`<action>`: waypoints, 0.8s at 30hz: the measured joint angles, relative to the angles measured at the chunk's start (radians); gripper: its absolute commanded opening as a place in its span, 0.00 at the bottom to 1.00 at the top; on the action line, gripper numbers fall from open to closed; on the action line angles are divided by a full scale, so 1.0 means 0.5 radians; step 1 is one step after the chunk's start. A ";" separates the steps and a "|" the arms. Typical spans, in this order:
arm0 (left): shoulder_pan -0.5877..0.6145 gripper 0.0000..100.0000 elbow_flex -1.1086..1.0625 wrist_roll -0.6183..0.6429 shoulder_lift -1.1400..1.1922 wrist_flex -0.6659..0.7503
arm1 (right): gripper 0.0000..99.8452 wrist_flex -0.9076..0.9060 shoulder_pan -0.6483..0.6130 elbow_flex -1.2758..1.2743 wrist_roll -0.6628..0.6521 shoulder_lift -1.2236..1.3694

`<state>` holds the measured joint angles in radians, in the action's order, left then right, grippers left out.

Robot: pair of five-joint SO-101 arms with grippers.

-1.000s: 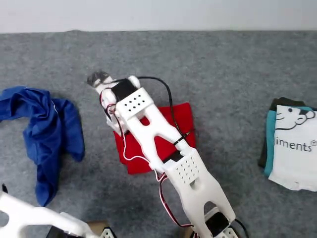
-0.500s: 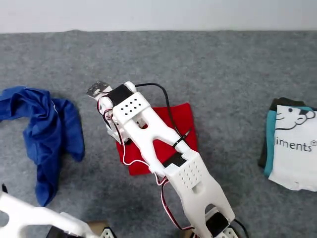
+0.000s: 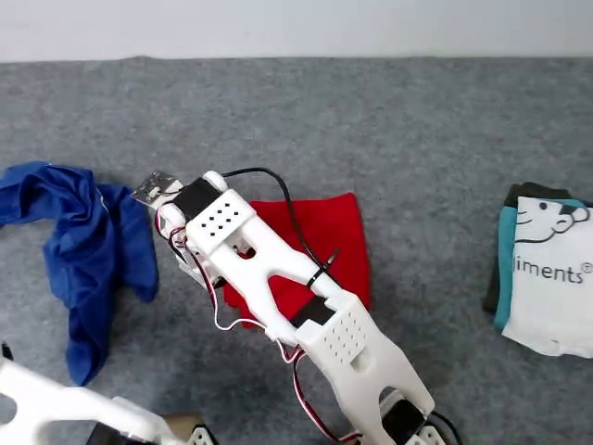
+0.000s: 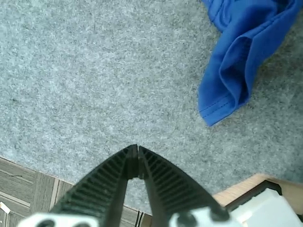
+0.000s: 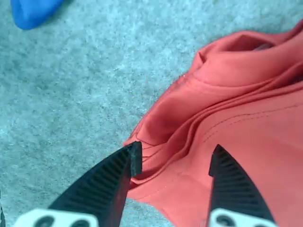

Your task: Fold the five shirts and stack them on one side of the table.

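the right gripper point(image 5: 177, 151) hangs with its fingers spread apart, gripping nothing, over a corner of the folded red shirt point(image 5: 236, 118). one fingertip sits at the cloth's edge and the other over the red cloth. the red shirt lies mid-way along the grey mat point(image 3: 417, 120). the left gripper point(image 4: 137, 150) is pinched closed on nothing, near the crumpled blue shirt point(image 4: 236, 61). folded shirts point(image 3: 547, 269) are stacked at one side, well apart.

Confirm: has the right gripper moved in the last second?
Yes. In the high view the right gripper has swung left, toward the crumpled blue fabric shirt, to the left edge of the folded red fabric shirt.
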<state>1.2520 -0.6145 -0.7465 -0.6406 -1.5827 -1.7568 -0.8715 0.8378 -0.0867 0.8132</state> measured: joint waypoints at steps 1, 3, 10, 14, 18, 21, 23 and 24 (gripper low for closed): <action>0.000 0.00 0.000 0.000 0.000 0.009 | 0.19 0.000 0.000 0.000 0.000 0.000; 0.000 0.00 0.000 0.000 0.000 0.015 | 0.16 0.000 0.009 0.000 0.000 0.000; 0.000 0.00 0.000 0.000 0.000 0.021 | 0.15 0.000 0.052 0.000 0.000 0.061; 0.000 0.00 0.000 0.000 0.000 0.021 | 0.15 0.000 0.064 0.000 0.000 0.086; 0.000 0.00 0.000 0.000 0.000 0.021 | 0.15 0.000 0.068 0.000 -0.003 0.104; 0.000 0.00 0.000 0.000 0.000 0.021 | 0.14 0.000 0.080 0.000 -0.003 0.104; 0.000 0.00 0.000 0.000 0.000 0.021 | 0.09 0.009 0.107 0.000 -0.003 0.104; 0.000 0.00 0.000 0.000 0.000 0.021 | 0.05 0.015 0.120 0.000 -0.003 0.104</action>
<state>1.2520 -0.6145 -0.7465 -0.6406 -1.5719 -1.7492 -0.8117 0.8378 -0.0882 0.8654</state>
